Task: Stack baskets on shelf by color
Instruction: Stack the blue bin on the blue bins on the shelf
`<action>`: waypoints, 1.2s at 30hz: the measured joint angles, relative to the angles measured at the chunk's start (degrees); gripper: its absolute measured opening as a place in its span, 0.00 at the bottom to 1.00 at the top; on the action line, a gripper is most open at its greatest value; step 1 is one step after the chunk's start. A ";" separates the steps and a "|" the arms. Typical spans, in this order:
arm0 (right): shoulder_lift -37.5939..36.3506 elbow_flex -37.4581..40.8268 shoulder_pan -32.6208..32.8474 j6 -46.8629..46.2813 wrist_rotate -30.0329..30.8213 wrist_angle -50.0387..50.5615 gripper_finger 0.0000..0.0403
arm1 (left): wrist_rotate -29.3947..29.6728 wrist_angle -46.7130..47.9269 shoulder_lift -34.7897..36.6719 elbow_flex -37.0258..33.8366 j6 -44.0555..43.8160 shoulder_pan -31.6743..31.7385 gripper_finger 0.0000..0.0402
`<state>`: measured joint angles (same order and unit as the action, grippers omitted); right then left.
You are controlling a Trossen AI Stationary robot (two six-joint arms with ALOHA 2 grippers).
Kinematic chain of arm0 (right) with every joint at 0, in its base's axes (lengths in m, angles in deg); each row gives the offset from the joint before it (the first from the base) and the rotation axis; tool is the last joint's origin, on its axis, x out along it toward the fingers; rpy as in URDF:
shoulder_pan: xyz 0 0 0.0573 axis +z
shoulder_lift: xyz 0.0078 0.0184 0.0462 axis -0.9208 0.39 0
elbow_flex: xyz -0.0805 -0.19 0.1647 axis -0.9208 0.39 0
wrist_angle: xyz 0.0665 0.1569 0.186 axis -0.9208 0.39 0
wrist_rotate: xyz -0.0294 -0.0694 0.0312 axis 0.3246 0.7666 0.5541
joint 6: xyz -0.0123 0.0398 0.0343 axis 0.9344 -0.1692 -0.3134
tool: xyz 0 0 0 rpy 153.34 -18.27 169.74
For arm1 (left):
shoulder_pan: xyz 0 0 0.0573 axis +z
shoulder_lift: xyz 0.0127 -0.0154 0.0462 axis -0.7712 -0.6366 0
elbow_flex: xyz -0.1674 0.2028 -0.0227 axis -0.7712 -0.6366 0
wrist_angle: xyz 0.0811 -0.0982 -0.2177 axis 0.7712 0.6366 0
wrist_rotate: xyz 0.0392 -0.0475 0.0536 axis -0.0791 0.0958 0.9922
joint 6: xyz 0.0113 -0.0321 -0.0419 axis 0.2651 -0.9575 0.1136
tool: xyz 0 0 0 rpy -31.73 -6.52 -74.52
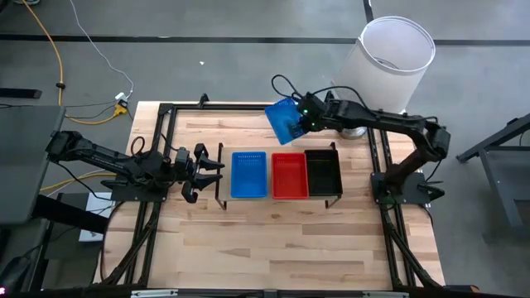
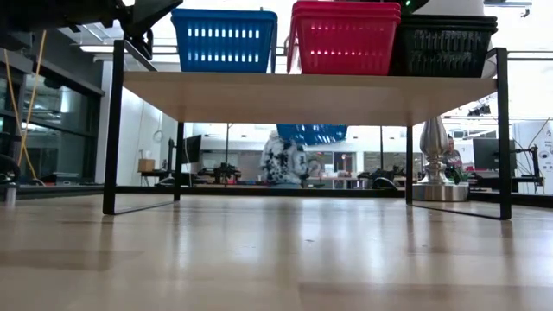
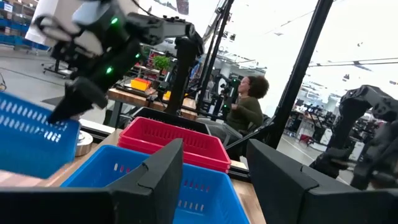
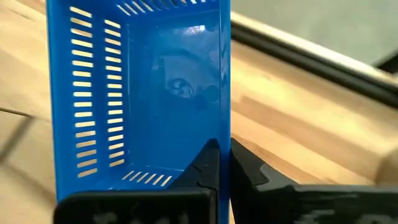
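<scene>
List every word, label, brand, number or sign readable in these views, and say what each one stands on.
None can be read.
The blue basket held in the right gripper shows only slots, no print.
The baskets on the shelf, blue, red and black, carry no visible lettering.
The white bin is plain.
Anything in the room behind is too small or blurred to read.

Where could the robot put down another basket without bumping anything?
The shelf is crowded: blue stack, red stack and black stack fill it side by side. The table in front of the shelf is bare wood. Behind the shelf, the right gripper holds a blue basket. The left gripper waits open beside the blue stack.
</scene>
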<state>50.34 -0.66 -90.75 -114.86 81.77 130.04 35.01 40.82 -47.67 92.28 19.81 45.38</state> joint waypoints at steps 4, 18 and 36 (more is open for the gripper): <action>-3.75 0.00 1.83 1.35 0.12 -4.54 0.00 | 0.00 0.00 0.00 0.00 0.02 0.02 0.42; -10.40 -0.06 22.57 1.38 3.16 -24.98 0.00 | 0.00 -0.01 0.00 0.00 3.25 0.02 0.42; -4.82 -7.83 43.74 -14.02 25.51 -22.65 0.00 | 10.62 -0.08 0.00 0.00 32.44 -4.26 0.42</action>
<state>45.52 -8.49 -47.01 -128.88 107.28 107.40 45.62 40.74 -47.67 92.28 52.24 41.12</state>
